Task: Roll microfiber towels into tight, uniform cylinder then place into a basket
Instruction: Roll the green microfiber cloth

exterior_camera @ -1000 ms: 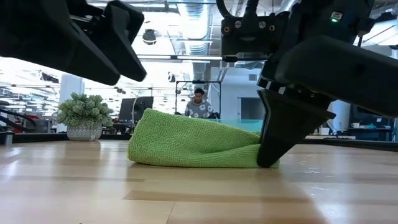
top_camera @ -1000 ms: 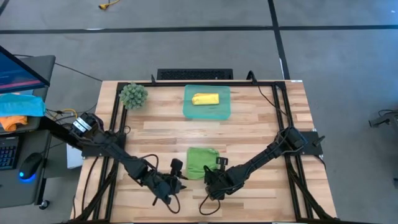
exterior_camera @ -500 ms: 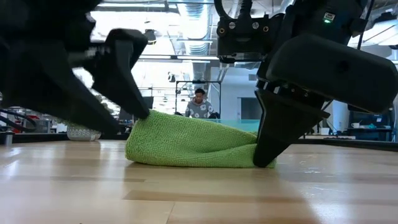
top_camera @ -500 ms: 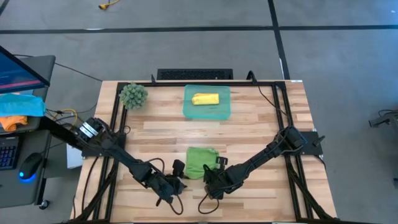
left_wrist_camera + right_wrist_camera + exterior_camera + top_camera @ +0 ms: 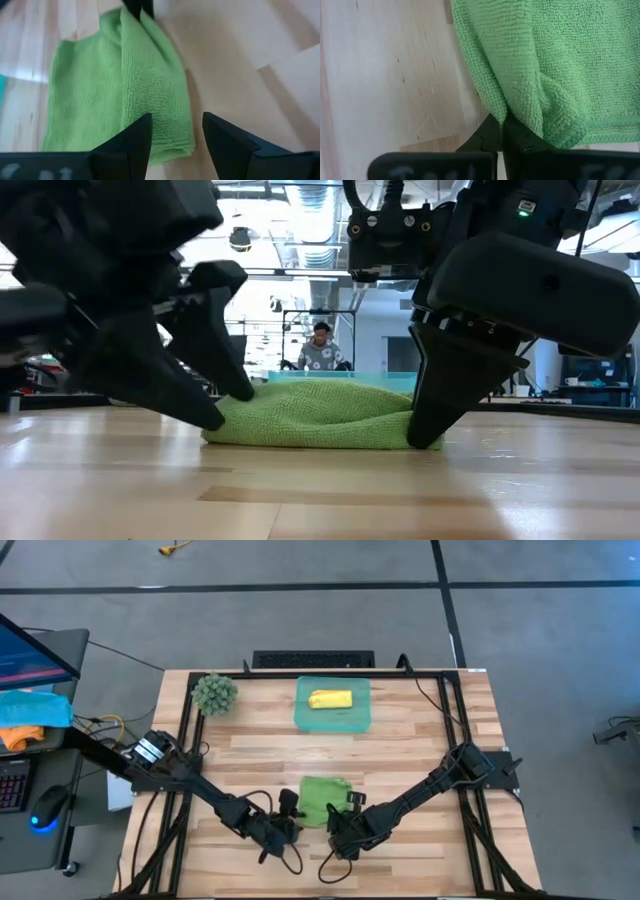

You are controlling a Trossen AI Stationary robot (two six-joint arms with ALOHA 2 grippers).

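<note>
Towel between grippers; basket behind, seemingly holding rolled towel.

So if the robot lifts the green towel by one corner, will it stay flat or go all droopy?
Probably droopy. The green towel already lies in soft folds and bulges, so it likely sags. The right gripper, shut on its edge, bunches the cloth, so it looks floppy and light. Its fuzzy surface probably grips rather than slips.

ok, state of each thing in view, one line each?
green towel: partly folded, flat on the table, not rolled
yellow towel: rolled, lying in the basket
basket: holds only the yellow towel
right claw: shut on the green towel's edge
left claw: open at the towel's other edge
</note>
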